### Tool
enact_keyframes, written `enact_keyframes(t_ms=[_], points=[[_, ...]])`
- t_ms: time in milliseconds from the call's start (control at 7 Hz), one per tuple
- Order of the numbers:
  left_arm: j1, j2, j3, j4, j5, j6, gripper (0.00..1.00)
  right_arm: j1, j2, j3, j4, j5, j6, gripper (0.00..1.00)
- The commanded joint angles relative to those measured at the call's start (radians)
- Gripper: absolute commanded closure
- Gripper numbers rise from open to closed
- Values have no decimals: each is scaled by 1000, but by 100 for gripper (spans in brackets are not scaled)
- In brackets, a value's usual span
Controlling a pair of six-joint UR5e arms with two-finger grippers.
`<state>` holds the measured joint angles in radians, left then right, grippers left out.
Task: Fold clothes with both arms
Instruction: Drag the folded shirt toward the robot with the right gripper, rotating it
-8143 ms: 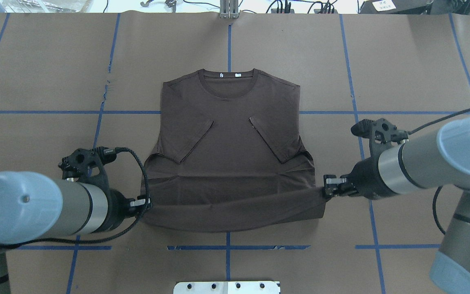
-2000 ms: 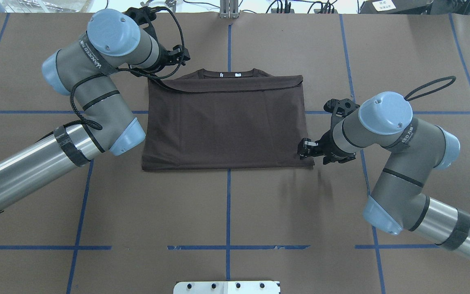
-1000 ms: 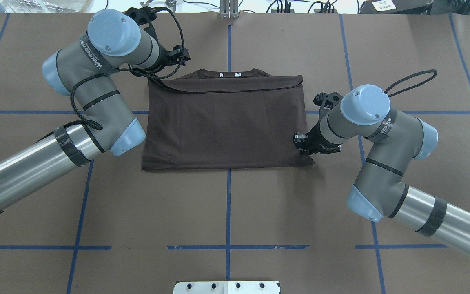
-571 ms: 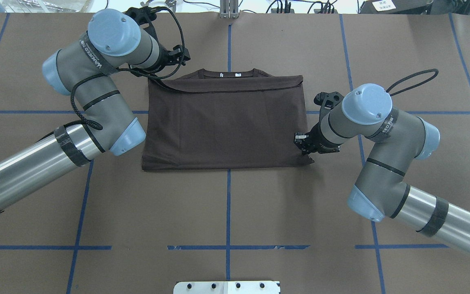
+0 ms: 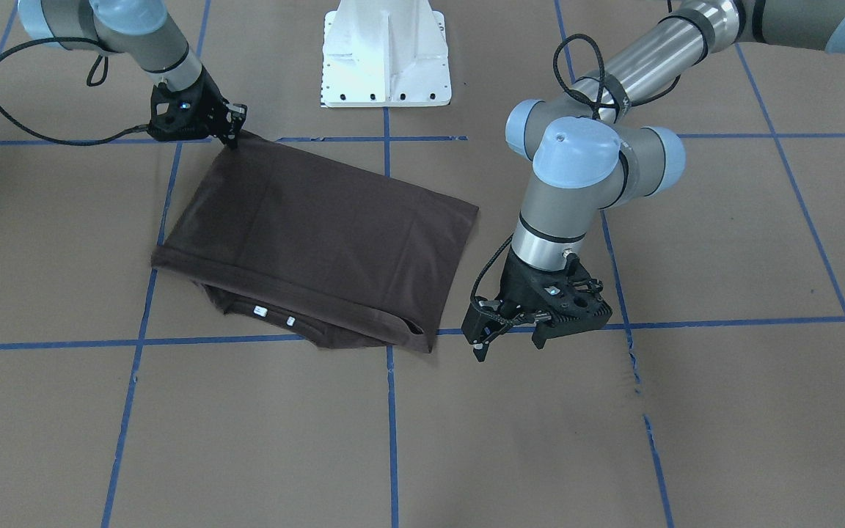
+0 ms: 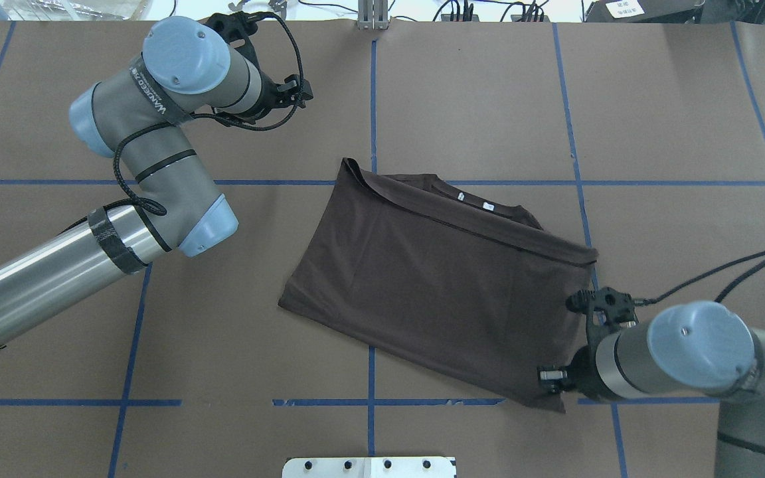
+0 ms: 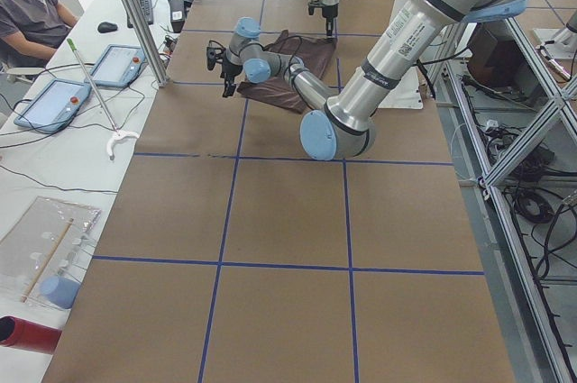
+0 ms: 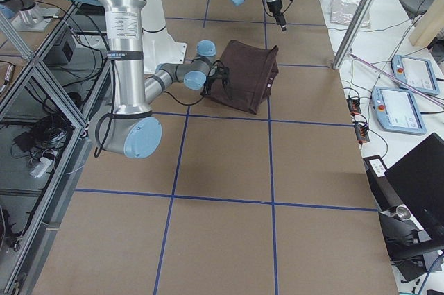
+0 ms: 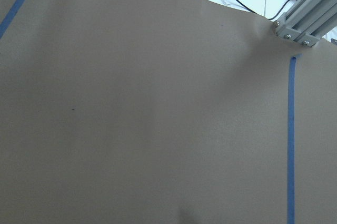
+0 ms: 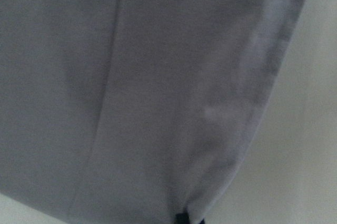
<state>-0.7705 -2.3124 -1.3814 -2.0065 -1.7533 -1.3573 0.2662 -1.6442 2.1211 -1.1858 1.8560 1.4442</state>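
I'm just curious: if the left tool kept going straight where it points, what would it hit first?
Most likely the left tool would meet the bare brown table paper first, though depth is uncertain.

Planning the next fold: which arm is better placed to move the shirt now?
Right. The right tool grips the T-shirt's near corner; the left tool hangs over bare table, well clear of the fabric.
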Motion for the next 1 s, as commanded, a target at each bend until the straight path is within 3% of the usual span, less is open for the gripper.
enact_keyframes(t_ms=[0, 143, 429, 571, 857], points=[[2, 14, -2, -21, 0, 1, 0, -250, -63, 80, 0, -154, 141, 100], [3, 18, -4, -31, -3, 1, 0, -261, -62, 95, 2, -173, 149, 1], [37, 62, -101, -14, -11, -2, 0, -167, -43, 115, 5, -181, 147, 0], [84, 155, -205, -6, -65, -67, 0, -84, 19, 111, 11, -176, 143, 0], [227, 218, -312, 20, -60, -377, 0, 75, 84, 109, 11, -169, 136, 0]])
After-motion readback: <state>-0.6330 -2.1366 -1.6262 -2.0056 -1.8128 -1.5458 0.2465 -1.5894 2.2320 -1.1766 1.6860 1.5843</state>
